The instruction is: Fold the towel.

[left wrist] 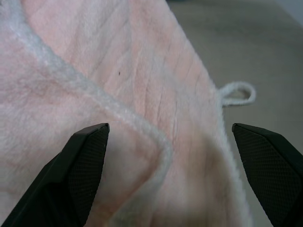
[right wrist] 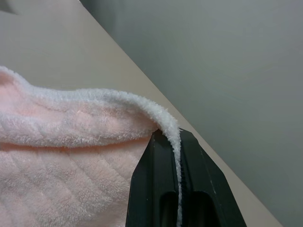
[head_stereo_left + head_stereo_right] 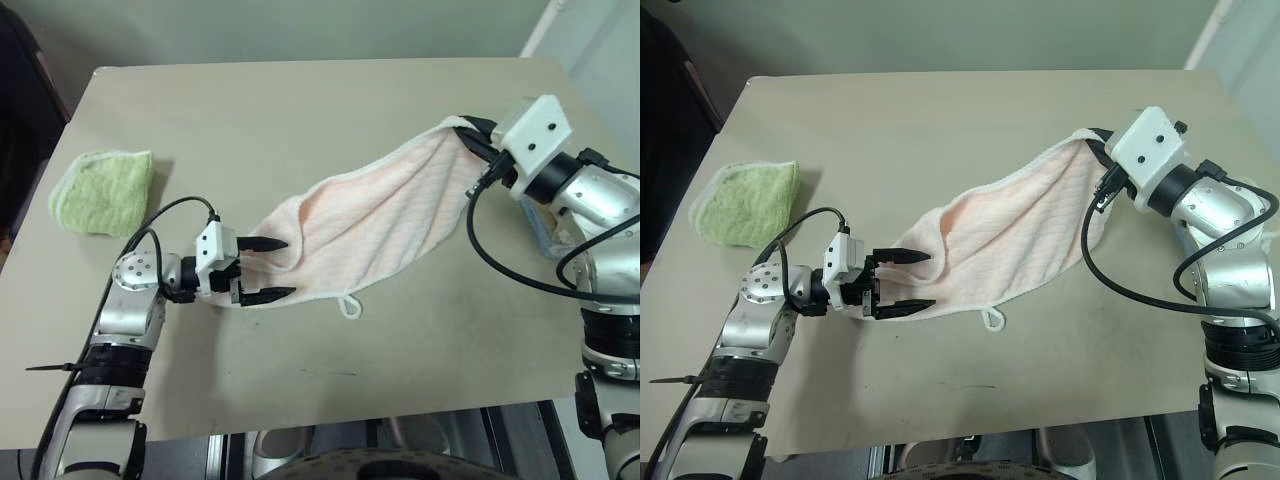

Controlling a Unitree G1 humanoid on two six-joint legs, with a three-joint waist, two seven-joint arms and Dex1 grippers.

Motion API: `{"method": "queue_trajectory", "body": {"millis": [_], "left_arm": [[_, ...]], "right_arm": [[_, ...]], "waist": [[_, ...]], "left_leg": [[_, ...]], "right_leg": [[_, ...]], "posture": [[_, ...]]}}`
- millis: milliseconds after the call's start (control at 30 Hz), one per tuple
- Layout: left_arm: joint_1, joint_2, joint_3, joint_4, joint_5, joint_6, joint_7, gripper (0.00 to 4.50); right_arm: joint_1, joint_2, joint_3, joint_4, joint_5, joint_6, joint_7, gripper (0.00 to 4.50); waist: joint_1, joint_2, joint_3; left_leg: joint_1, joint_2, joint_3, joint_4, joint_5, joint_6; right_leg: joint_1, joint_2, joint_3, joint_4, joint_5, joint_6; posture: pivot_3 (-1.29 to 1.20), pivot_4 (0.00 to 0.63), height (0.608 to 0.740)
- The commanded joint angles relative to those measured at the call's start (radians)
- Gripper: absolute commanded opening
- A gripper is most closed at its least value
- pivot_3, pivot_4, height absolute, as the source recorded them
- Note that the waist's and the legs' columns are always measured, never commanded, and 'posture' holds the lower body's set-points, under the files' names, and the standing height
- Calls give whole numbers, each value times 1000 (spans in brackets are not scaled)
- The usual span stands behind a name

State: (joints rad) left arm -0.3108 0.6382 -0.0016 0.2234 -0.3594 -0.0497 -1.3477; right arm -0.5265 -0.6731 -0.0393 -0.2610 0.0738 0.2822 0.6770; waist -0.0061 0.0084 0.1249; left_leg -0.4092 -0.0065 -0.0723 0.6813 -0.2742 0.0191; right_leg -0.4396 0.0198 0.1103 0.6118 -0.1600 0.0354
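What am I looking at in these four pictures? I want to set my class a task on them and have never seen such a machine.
A two-armed robot is folding a pale pink terry-cloth towel on a beige table. Two pictures come from cameras in its head, looking down; the other two sit on its wrists, looking along the black fingers. The right hand is shut on the towel's whitish hem, lifting one corner. The left hand is open at the opposite corner, holding nothing. A folded green terry towel lies at the table's left.
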Motion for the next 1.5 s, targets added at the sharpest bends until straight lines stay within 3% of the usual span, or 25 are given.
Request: {"method": "queue_trajectory", "body": {"millis": [33,133,400,1067,1500], "left_arm": [[-18,-15,5,-5,1,-41,9,4500],[-23,-25,3,5,1,-52,13,3897],[-36,-11,-17,77,61,-121,7,1155],[-29,-10,-33,-8,60,-75,29,1155],[-33,16,-60,3,131,-111,43,1155]], "right_arm": [[-14,-6,-17,-37,-3,-12,-19,13],[-11,-4,-21,-41,-3,-9,-25,0],[-1,-9,-20,-46,-5,-10,-33,0],[25,-14,-22,-56,-30,-15,-42,0],[35,-14,-22,-62,-40,-18,-44,0]], "waist": [[1,0,0],[1,0,0],[1,0,0],[1,0,0],[1,0,0]], "left_leg": [[0,0,0,0,0,0],[0,0,0,0,0,0],[0,0,0,0,0,0],[-1,0,0,0,0,0],[-1,0,0,0,0,1]], "right_leg": [[0,0,0,0,0,0],[0,0,0,-1,0,1],[0,0,0,0,1,1],[0,0,0,0,1,1],[-1,0,0,0,1,1]], "posture": [[0,150,740],[0,150,740],[0,150,740],[0,150,740],[0,150,740]]}}
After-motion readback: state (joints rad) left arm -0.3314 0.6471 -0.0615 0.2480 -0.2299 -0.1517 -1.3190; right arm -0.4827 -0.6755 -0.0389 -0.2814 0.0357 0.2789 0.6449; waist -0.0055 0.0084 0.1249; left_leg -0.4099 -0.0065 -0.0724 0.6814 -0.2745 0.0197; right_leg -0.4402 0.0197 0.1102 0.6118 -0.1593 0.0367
